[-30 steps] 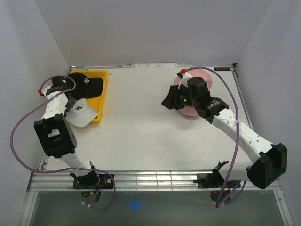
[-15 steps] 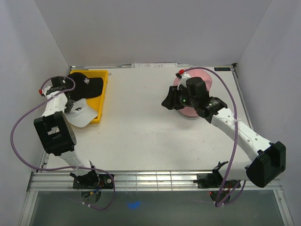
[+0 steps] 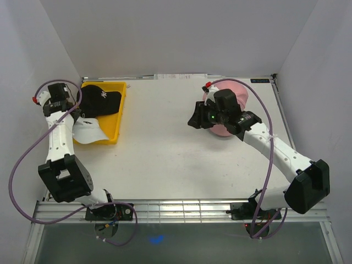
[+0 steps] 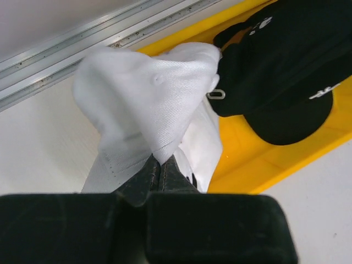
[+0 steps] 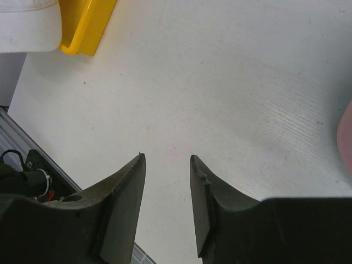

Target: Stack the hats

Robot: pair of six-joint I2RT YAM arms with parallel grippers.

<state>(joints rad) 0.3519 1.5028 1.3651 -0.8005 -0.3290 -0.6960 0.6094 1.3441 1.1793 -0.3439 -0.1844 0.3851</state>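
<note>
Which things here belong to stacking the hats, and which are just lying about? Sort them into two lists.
Belongs to the job:
- white cap, pinched in the left fingers
- black cap, in the tray
- pink cap, far right of the table

Just lying about:
- yellow tray

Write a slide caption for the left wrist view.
Left gripper pinches the white cap, beside the black cap in the yellow tray.

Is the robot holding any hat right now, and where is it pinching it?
Yes. The left pincer is shut on the white hat, pinching a fold of its crown cloth. The right pincer is open, holding nothing.
</note>
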